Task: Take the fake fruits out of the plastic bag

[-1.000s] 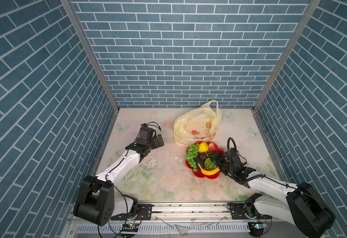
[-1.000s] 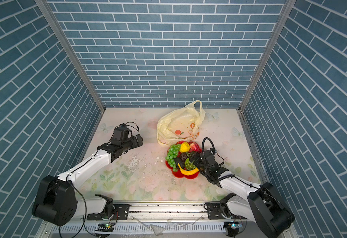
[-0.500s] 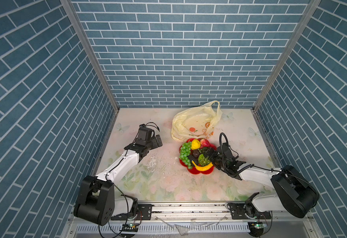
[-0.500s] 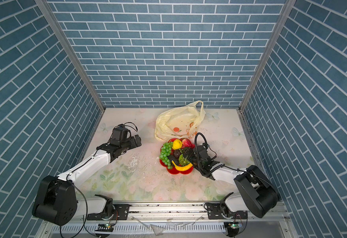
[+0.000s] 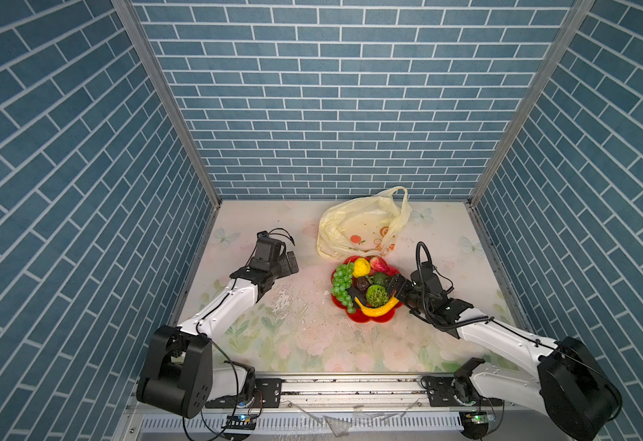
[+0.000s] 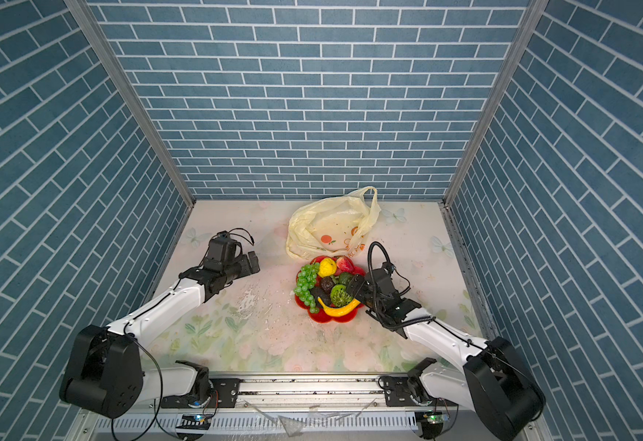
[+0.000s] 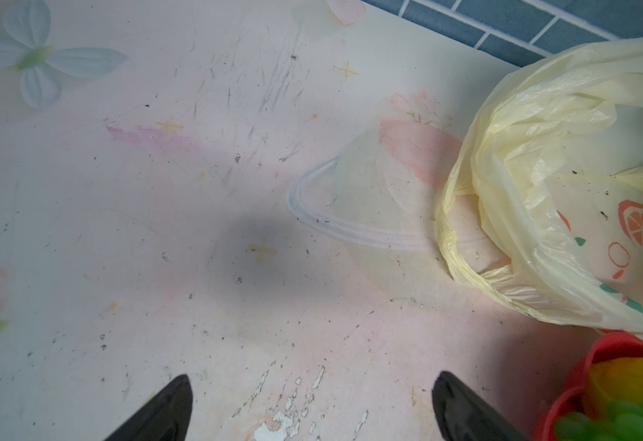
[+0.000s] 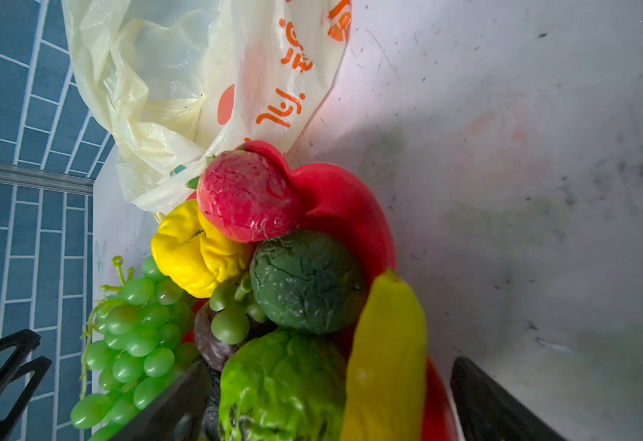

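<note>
Both pincers stand with their jaws wide apart. From where I stand, the left pincer [image 5: 291,263] hangs over bare worktop [image 5: 312,343], holding nothing, well to the left of the bag and plate; its wrist view shows its two dark fingertips [image 7: 176,385] with only scuffed surface between them. The right pincer [image 5: 392,286] sits low at the right rim of the plate. In its wrist view a bright green bumpy fruit [image 8: 285,382] and the tip of the banana [image 8: 388,343] lie between its fingers. Whether the fingers touch either one I cannot tell.

One red flower-shaped plate [image 5: 365,319] lies mid-worktop and carries the heap of fruits:
- one green grape bunch [image 5: 340,284] on its left side
- one yellow lump [image 5: 361,267] and one red strawberry [image 5: 379,263] at the back
- one dark green round fruit [image 5: 381,278]
- one dark brown bumpy fruit [image 5: 361,283] in the middle
- the one yellow banana curving along the front

A darker shape beside the brown one is too hidden to name.

One cream-yellow bag [image 5: 354,225] with orange prints lies crumpled behind the plate, its near edge touching the plate's far rim. One loop handle [image 5: 403,206] stands up on its right.
</note>
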